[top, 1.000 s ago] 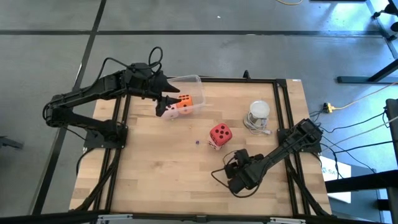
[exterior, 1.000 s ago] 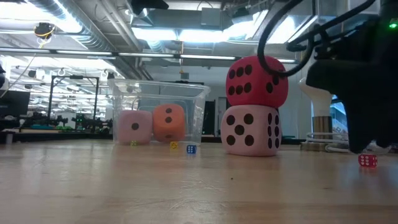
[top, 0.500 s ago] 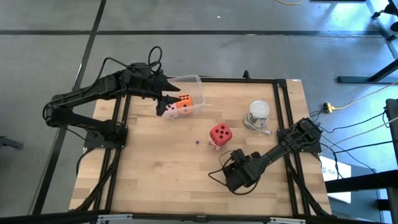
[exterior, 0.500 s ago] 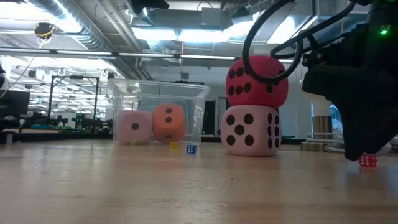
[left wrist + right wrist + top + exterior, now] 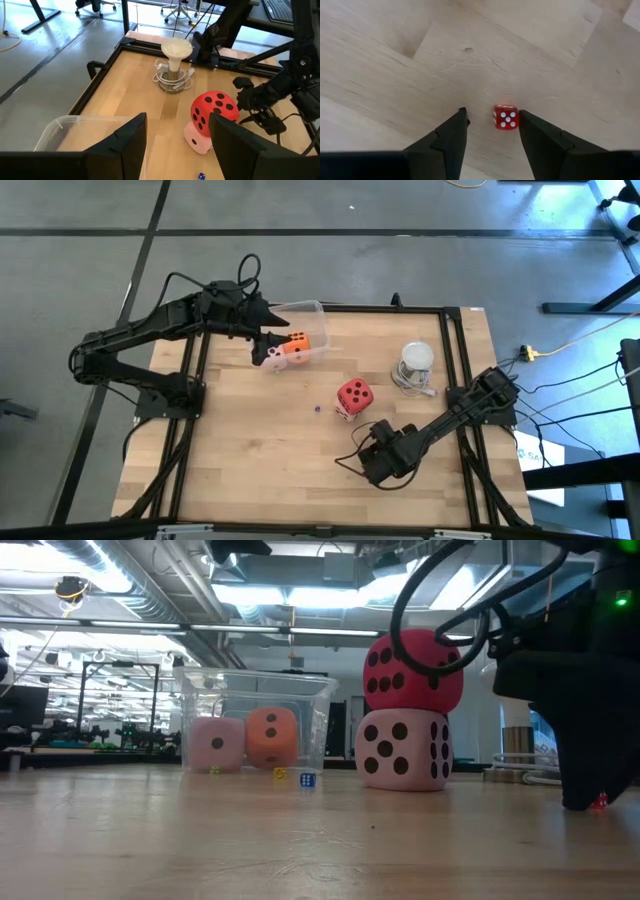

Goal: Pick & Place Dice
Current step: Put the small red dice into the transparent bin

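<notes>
My right gripper (image 5: 490, 131) hangs low over the table (image 5: 250, 440), fingers spread wide around a tiny red die (image 5: 506, 117) showing 5 white pips; nothing is held. Just beyond it, the red die (image 5: 353, 393) sits stacked on the pale pink die (image 5: 404, 750) near the table's middle. My left gripper (image 5: 176, 137) hovers at the clear tub (image 5: 300, 311) at the far left edge, fingers also wide apart and empty. Inside the tub I see a pink die (image 5: 217, 744) and an orange die (image 5: 271, 737) side by side. A white lamp (image 5: 417, 358) stands on the right.
</notes>
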